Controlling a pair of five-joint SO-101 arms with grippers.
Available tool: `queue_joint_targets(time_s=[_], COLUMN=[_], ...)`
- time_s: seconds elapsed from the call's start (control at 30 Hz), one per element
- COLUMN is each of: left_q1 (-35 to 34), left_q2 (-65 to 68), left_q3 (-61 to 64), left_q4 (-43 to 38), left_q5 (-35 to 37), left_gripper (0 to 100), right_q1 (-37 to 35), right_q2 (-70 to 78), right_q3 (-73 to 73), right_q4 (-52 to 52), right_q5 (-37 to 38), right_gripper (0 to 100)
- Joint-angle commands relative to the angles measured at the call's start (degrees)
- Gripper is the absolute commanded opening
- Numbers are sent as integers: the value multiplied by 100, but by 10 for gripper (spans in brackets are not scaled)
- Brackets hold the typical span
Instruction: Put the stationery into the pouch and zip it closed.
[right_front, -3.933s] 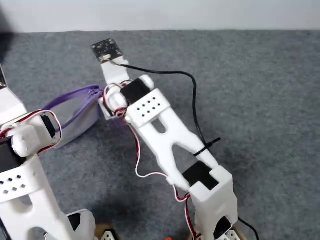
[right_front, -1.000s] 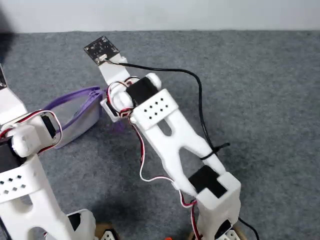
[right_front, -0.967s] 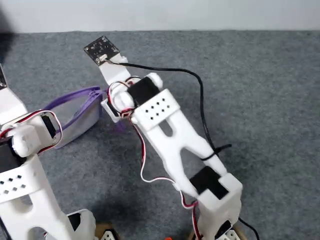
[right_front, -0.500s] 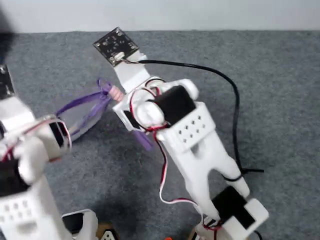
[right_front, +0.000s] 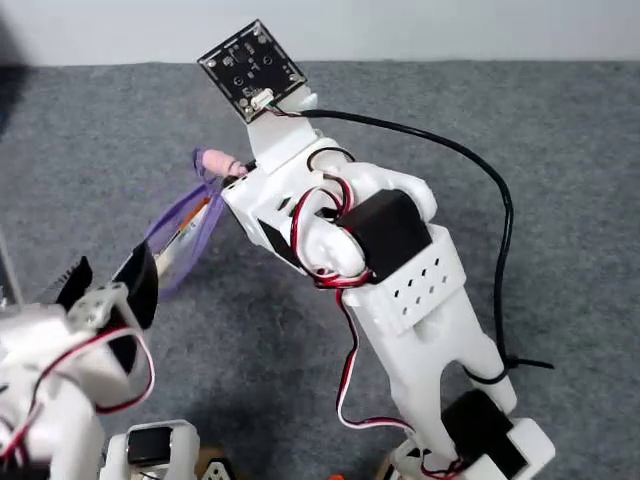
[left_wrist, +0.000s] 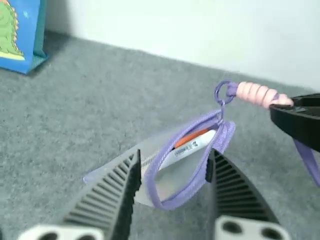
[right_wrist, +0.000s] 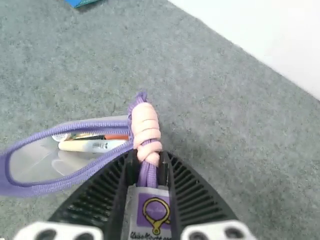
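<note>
High view: the right gripper (right_front: 238, 172) is pinched tight on the pink zip pull (right_front: 213, 161) of the pouch (right_front: 185, 228). The pouch is see-through with a purple edge. It is held up off the grey mat (right_front: 560, 150) between the two arms. Its mouth is open, and the pens (right_wrist: 92, 142) are inside, one orange and one white. The end with the pull looks lifted well off the mat.

The left gripper (right_front: 105, 282) is near the front left corner. Its two black jaws are wide apart and hold nothing. From the left wrist view, the near end of the pouch sits in the gap between those jaws. I cannot tell if they touch it. A blue box (left_wrist: 17, 32) stands far back by the wall.

About four seconds ago the right arm lay low and flat over the zip end, and the pink pull was hidden under it. Now that arm has come up and turned, and the pull sticks out past its tip. The left arm has moved up and toward the middle. The pouch looks thinner and more slanted than before.
</note>
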Motion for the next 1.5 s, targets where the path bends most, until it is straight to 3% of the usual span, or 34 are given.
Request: queue_joint_targets(time_s=[0.0, 0.17, 0.43, 0.77, 0.87, 1.07, 1.17, 1.47], left_q1=[18, -79, -1407, -1468, -1011, 527, 1037, 1547], left_q2=[-246, -440, -422, -404, -404, -308, 193, 1055], left_q3=[-22, -22, 92, 1297, 1710, 2114, 2079, 541], left_q4=[-44, -44, -281, -571, -571, -1108, -1292, -1415], left_q5=[211, 580, 563, 440, 325, 360, 642, 1354], left_gripper=[207, 207, 209, 207, 207, 206, 206, 209], right_q1=[92, 92, 549, 444, 163, -532, -752, -558], right_q2=[-374, -462, -514, -514, -514, -462, -453, -497], right_q3=[-44, -44, -70, -70, -79, -79, -70, -79], right_q4=[-136, -119, -136, -980, -1341, -2185, -2334, -2396], right_q5=[35, 44, 369, 580, 747, 1108, 1134, 1099], right_gripper=[8, 8, 8, 8, 8, 8, 8, 8])
